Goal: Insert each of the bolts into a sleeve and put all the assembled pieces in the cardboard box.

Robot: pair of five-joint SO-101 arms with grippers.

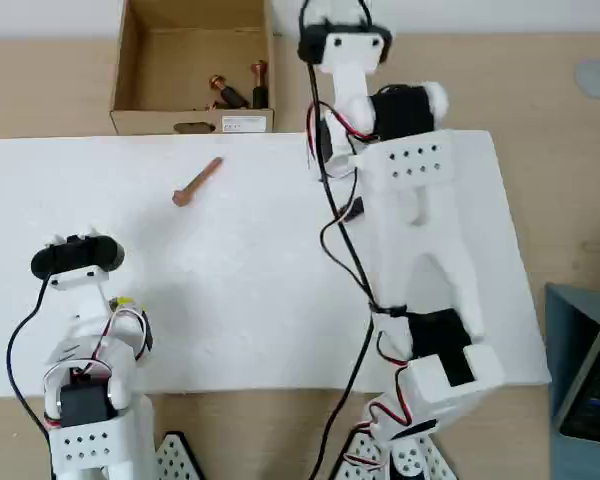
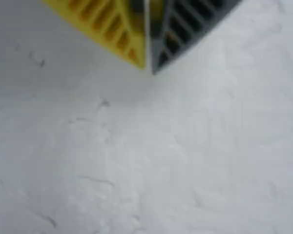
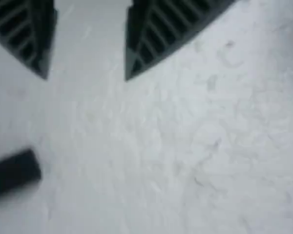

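A copper bolt [image 1: 197, 182] lies loose on the white mat [image 1: 230, 290], a little below the cardboard box [image 1: 128, 70]. Two assembled bolt-and-sleeve pieces [image 1: 238, 90] lie inside the box. My left gripper [image 2: 149, 68] hangs low over bare mat at the front left [image 1: 78, 262], its yellow and dark fingers pressed together on nothing. My right gripper [image 3: 85, 73] points down at the mat with its dark fingers [image 3: 156, 39] well apart and nothing between them. A black object [image 3: 12, 173], perhaps a sleeve, lies on the mat beside that gripper.
The right arm [image 1: 420, 230] stretches from the front edge up the mat's right side toward the box. Its cables [image 1: 345, 250] trail across the mat. Bare mat lies between the two arms. A laptop corner [image 1: 590, 380] sits at the right edge.
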